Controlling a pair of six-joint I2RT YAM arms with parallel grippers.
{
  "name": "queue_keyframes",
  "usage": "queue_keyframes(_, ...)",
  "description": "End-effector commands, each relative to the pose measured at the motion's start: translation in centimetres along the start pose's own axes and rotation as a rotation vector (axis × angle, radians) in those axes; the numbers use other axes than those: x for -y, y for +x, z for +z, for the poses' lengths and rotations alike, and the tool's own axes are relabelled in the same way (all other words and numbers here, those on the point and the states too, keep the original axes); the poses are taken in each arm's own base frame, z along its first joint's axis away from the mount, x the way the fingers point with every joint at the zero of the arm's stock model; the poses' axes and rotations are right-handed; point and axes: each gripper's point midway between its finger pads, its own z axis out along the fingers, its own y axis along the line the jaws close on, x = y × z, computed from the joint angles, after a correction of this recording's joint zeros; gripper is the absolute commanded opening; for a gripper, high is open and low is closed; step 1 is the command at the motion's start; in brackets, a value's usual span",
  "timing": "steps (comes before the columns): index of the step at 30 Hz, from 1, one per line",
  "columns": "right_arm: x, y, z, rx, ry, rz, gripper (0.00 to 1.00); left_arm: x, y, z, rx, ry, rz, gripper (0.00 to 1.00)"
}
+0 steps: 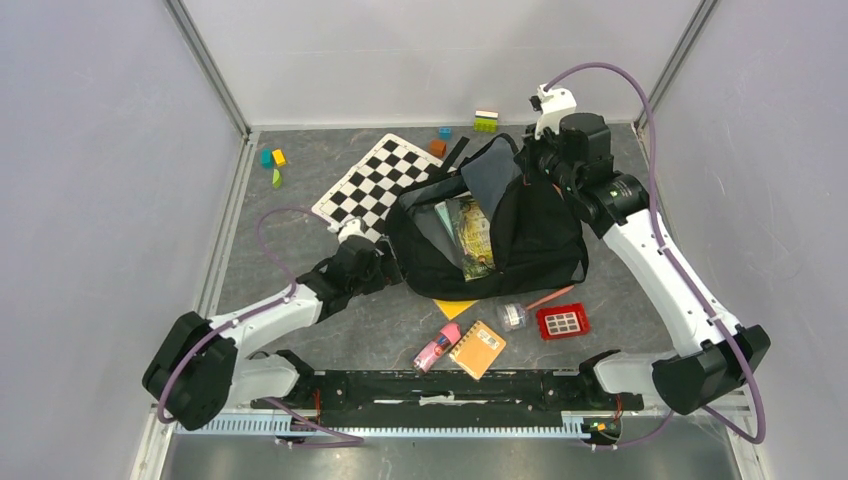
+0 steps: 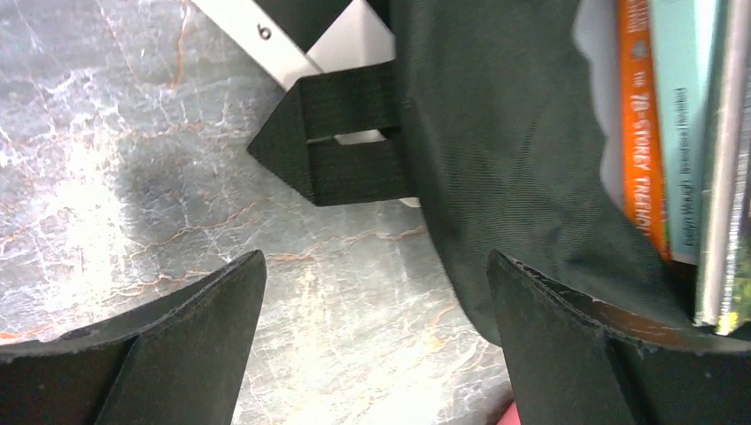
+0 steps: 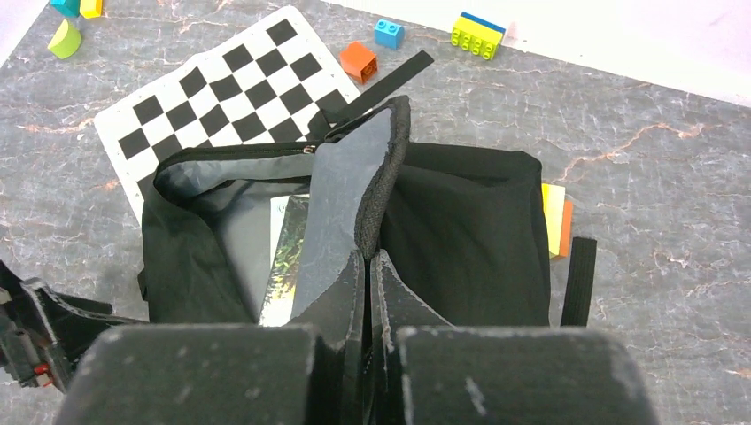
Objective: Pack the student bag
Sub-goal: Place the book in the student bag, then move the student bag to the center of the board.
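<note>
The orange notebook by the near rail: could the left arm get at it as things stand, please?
Probably yes: the left gripper is open, empty, beside the student bag, with nothing tall between; a pink item lies right beside the notebook.

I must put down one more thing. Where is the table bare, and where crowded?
Bare: the grey marble table between the left arm, the big black fabric backpack and the pink tube; also between the red plastic tray and the right arm. Crowded: along the backpack's near edge.
</note>
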Motion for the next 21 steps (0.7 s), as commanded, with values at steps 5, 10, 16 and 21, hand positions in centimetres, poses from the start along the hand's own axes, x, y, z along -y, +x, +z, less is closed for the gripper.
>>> queue_keyframes(5,0.8,-8.0,-1.8,0.245,0.055,-0.004,0.00,2.6,1.0,2.6,-0.022,0.127,-0.098,0.88)
queue_keyframes(10,1.5,-8.7,-1.4,0.261,0.091,-0.016,0.00,8.5,-1.4,4.0,-0.013,0.318,-0.072,0.60)
queue_keyframes(16,2.9,-9.9,-0.6,0.289,0.175,-0.033,0.00,14.4,-8.8,4.1,0.139,0.395,0.034,0.03)
queue_keyframes(21,4.4,-9.0,1.7,0.262,0.246,-0.055,0.00,15.5,-12.0,7.4,0.155,0.353,0.125,0.02)
